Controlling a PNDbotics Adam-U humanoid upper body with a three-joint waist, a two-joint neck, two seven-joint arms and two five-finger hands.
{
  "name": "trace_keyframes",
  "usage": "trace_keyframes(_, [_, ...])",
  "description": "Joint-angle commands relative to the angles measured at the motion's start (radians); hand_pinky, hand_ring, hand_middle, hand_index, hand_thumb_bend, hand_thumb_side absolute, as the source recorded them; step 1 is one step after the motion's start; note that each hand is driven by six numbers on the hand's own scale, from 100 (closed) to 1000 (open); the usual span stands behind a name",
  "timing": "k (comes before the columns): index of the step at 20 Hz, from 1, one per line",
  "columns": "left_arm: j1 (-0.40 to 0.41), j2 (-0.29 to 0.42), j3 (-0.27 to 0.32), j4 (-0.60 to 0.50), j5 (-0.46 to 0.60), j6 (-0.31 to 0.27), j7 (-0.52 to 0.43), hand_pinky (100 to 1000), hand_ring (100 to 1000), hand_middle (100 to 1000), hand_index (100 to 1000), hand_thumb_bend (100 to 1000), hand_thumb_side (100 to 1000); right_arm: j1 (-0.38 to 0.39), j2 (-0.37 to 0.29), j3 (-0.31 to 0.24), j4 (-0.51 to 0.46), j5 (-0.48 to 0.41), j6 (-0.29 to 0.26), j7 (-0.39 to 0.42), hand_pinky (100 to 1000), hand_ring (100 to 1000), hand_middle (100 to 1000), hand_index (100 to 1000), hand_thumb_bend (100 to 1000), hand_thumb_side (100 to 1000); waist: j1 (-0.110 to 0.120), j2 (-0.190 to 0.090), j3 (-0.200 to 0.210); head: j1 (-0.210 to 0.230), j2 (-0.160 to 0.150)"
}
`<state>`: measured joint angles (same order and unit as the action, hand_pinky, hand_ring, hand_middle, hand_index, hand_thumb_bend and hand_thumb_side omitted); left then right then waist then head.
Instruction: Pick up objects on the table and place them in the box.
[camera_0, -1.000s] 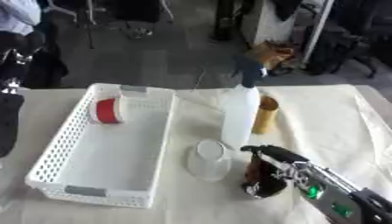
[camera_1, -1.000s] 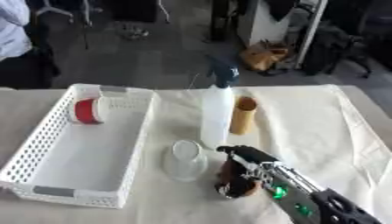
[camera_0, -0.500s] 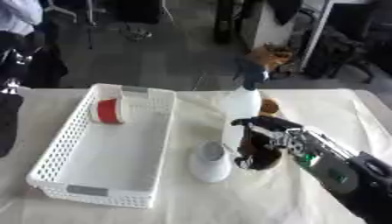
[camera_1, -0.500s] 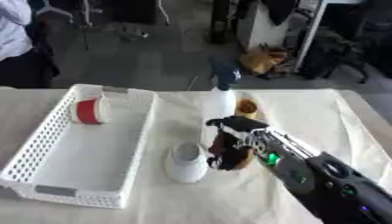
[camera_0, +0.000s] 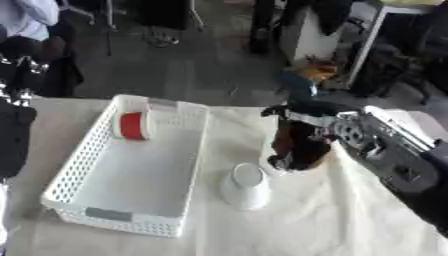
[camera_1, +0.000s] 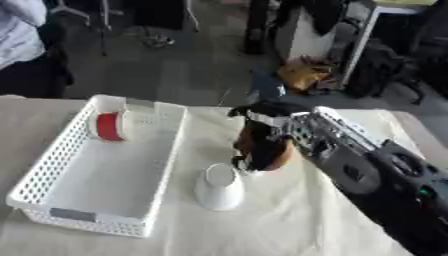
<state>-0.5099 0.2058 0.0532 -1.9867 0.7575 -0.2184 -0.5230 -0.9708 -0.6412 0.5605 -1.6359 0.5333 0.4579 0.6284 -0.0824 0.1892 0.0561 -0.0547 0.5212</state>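
A white slotted box (camera_0: 83, 172) lies at the left with a red roll (camera_0: 131, 125) in its far end. An upturned white cup (camera_0: 245, 186) stands on the cloth just right of the box. Behind it is a white spray bottle with a blue top (camera_0: 299, 86), and a brown cylinder (camera_1: 278, 156) stands beside it. My right hand (camera_0: 297, 142) reaches in from the right and hangs over the front of the bottle and the cylinder, hiding most of both. Whether it holds either one I cannot tell.
The table is covered by a cream cloth (camera_0: 289, 227). A black and silver shape (camera_0: 13, 135) stands at the left edge by the box. Chairs, bags and a person's legs fill the floor beyond the far edge.
My right hand has risen from the cloth near the front and moved back and left, now at the bottle and cylinder. The camera has tilted too, so the whole picture has shifted.
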Motion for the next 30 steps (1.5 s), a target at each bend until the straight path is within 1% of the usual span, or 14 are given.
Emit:
trace_keyframes(1, [-0.012,0.013,-0.004,-0.013,0.005,0.007,0.002,915,757,719,796,100,874,-0.053,-0.029,-0.022,-0.053,0.001,0.015,0.031,100,508,424,455,100,184,0.001,-0.025,0.003,0.000,-0.010])
trace_keyframes(4, [-0.011,0.013,-0.005,-0.013,0.009,0.008,0.008,914,757,718,796,100,873,-0.098,-0.005,-0.030,-0.069,0.040,0.015,0.052,100,467,424,456,100,180,-0.002,-0.032,0.011,-0.003,-0.016])
trace_keyframes(5, [-0.011,0.013,-0.005,-0.013,0.011,0.008,0.009,914,757,718,796,100,873,-0.113,0.009,-0.032,-0.063,0.061,0.014,0.060,100,467,424,456,100,180,-0.002,-0.034,0.013,-0.004,-0.016])
trace_keyframes(6, [-0.011,0.012,-0.005,-0.013,0.012,0.008,0.010,915,757,717,795,100,875,-0.126,0.023,-0.034,-0.056,0.080,0.011,0.066,100,442,424,456,100,179,-0.002,-0.036,0.015,-0.006,-0.017])
trace_keyframes(7, [-0.010,0.011,-0.005,-0.013,0.013,0.007,0.013,915,757,717,795,100,875,-0.145,0.048,-0.037,-0.046,0.108,0.007,0.068,100,442,424,456,100,179,-0.001,-0.037,0.019,-0.011,-0.020])
trace_keyframes(8, [-0.010,0.011,-0.004,-0.013,0.015,0.006,0.016,914,757,717,795,100,875,-0.160,0.071,-0.039,-0.032,0.135,0.001,0.071,100,425,426,457,100,178,-0.001,-0.038,0.022,-0.015,-0.020])
trace_keyframes(12, [-0.007,0.014,-0.002,-0.013,0.018,0.000,0.026,915,755,717,794,100,878,-0.212,0.153,-0.044,0.041,0.228,-0.035,0.081,100,418,425,457,100,178,0.000,-0.042,0.037,-0.041,-0.025])
trace_keyframes(16, [-0.004,0.018,0.000,-0.013,0.019,-0.007,0.032,916,755,717,793,100,880,-0.246,0.216,-0.062,0.109,0.313,-0.073,0.065,100,415,425,458,100,175,-0.002,-0.041,0.051,-0.064,-0.023])
trace_keyframes(18, [-0.004,0.018,0.000,-0.013,0.020,-0.010,0.036,915,755,717,793,100,884,-0.256,0.245,-0.076,0.142,0.356,-0.090,0.052,100,411,425,459,100,166,-0.003,-0.039,0.056,-0.070,-0.025])
trace_keyframes(20, [-0.007,0.018,0.000,-0.013,0.024,-0.013,0.042,916,755,717,792,100,884,-0.265,0.281,-0.097,0.178,0.416,-0.102,0.026,100,407,424,459,100,161,-0.004,-0.034,0.066,-0.078,-0.028])
trace_keyframes(23, [-0.013,0.016,-0.002,-0.013,0.030,-0.018,0.051,916,755,716,791,100,884,-0.273,0.333,-0.131,0.248,0.504,-0.119,-0.019,100,399,421,459,100,155,-0.007,-0.027,0.087,-0.100,-0.031])
trace_keyframes(27, [-0.022,0.014,-0.006,-0.013,0.035,-0.024,0.053,917,755,716,790,100,882,-0.282,0.385,-0.170,0.333,0.596,-0.141,-0.091,100,388,417,459,100,147,-0.007,-0.019,0.114,-0.118,-0.039])
trace_keyframes(28, [-0.024,0.014,-0.006,-0.013,0.036,-0.025,0.054,917,754,715,790,100,882,-0.283,0.394,-0.177,0.350,0.612,-0.145,-0.106,100,387,417,459,100,147,-0.007,-0.018,0.118,-0.121,-0.041])
trace_keyframes(30, [-0.033,0.011,-0.010,-0.013,0.038,-0.026,0.050,917,754,714,789,100,881,-0.290,0.424,-0.202,0.394,0.657,-0.140,-0.144,100,376,412,459,100,145,-0.011,-0.009,0.141,-0.134,-0.051])
